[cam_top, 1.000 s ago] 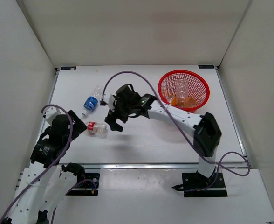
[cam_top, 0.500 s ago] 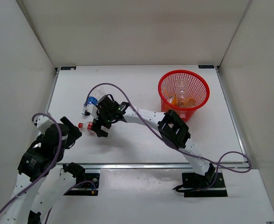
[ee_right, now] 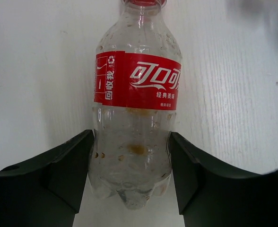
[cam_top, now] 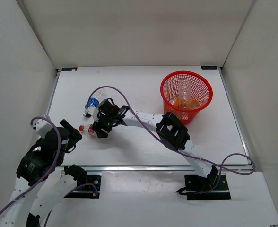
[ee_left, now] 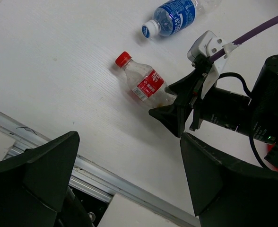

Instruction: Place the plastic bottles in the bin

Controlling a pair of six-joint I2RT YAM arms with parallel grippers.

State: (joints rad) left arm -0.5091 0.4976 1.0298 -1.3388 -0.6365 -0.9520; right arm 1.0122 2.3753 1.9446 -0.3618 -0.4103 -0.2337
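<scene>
The red-labelled, red-capped clear bottle (cam_top: 86, 127) (ee_right: 134, 85) lies on the white table at the left, cap pointing left. My right gripper (cam_top: 100, 128) (ee_right: 132, 161) is shut on its base end, one finger (ee_right: 65, 165) pressed against each side. In the left wrist view the same bottle (ee_left: 146, 85) lies by the right gripper (ee_left: 169, 101). A blue-labelled bottle (cam_top: 91, 104) (ee_left: 177, 14) lies just behind it. The red mesh bin (cam_top: 163, 90) stands at the back right with a clear bottle (cam_top: 184, 90) and an orange one (cam_top: 179, 101) inside. My left gripper (cam_top: 70, 137) (ee_left: 129, 142) hangs open and empty over the near left edge.
White walls close in the table on the left, back and right. A metal rail (ee_left: 44, 142) runs along the near edge. The right arm's purple cable (cam_top: 129, 101) arcs over the table's middle.
My right arm has reached left and down to the red-labelled bottle and its jaws have closed on the base. My left arm has pulled back toward the near left corner.
</scene>
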